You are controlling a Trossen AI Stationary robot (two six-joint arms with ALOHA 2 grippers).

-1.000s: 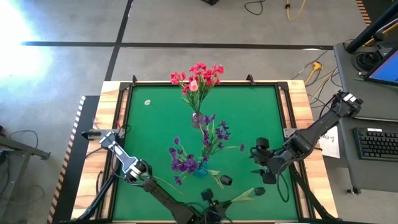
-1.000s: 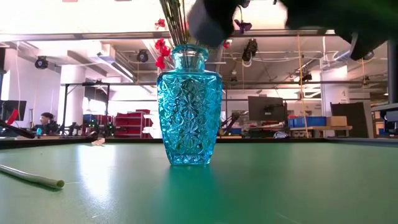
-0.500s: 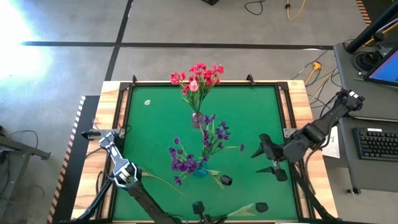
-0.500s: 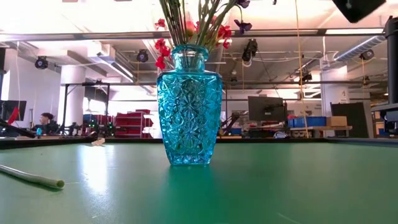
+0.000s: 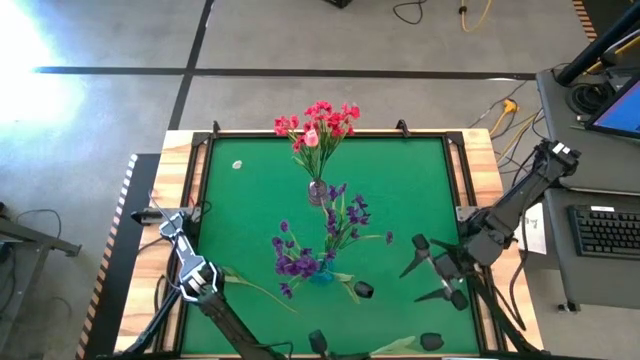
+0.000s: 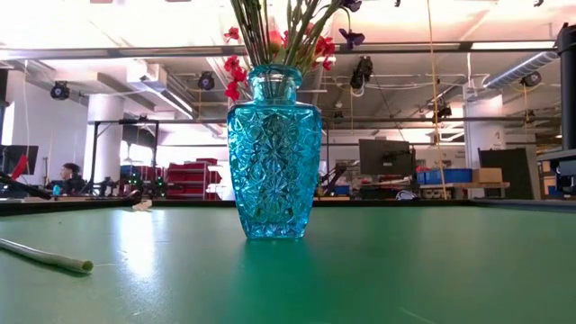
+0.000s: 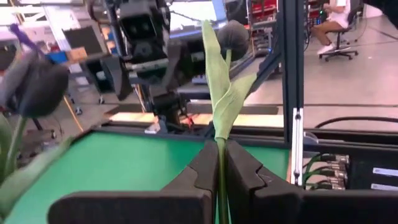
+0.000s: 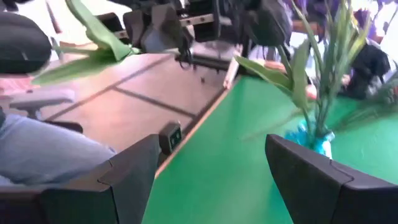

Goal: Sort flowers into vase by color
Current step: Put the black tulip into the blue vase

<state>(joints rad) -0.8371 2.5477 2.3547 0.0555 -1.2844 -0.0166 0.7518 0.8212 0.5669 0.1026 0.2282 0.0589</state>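
My left gripper (image 5: 318, 344) sits at the table's near edge, shut on a tulip stem whose green leaves (image 7: 221, 93) and dark bud (image 7: 233, 40) stand up beyond the fingers; the bud (image 5: 430, 342) points toward the right. My right gripper (image 5: 418, 280) hovers open near the table's right side and holds nothing. The blue cut-glass vase (image 6: 274, 148) holds purple sprays (image 5: 297, 262). A clear vase (image 5: 317, 190) behind it holds the red blooms (image 5: 320, 122). A second dark-budded tulip (image 5: 363, 290) stands in the blue vase. My left gripper pinches the tulip's thin green stem (image 7: 221, 163) between its two fingers, just below the leaves. The fingers lie across the stem. In the wrist view the leaves and bud stand clear beyond the fingers; the stem's lower part shows between them.
A loose stem (image 5: 260, 292) lies on the green mat left of the blue vase; its cut end (image 6: 83, 265) shows in the low view. A small pale object (image 5: 237, 166) sits near the far left corner. Wooden borders (image 5: 480, 170) frame the mat.
My left gripper has risen, carrying the tulip with it. My right gripper has pulled away from the blue vase toward the right and near edges. Both arms have left the low view's upper part.
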